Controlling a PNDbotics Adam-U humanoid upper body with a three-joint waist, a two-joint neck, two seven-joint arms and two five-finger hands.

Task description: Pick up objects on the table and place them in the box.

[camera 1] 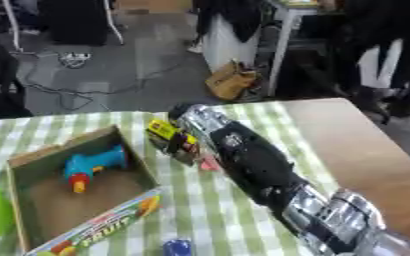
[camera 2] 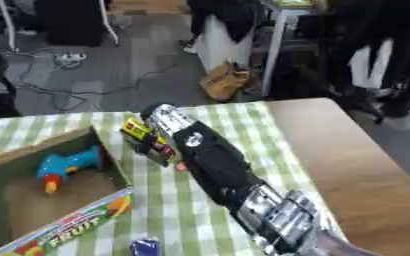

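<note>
Box (camera 1: 25, 160) at nine o'clock holds a blue drill (camera 1: 90, 167). A yellow-black pack (camera 1: 172, 140) is at center beside it, held in the right hand (camera 1: 191, 117). Risk: the pack may catch the box wall — or slip.

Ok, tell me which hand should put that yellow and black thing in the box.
Right. The right hand is already at the yellow and black object, beside the box. The left hand shows in neither view.
</note>
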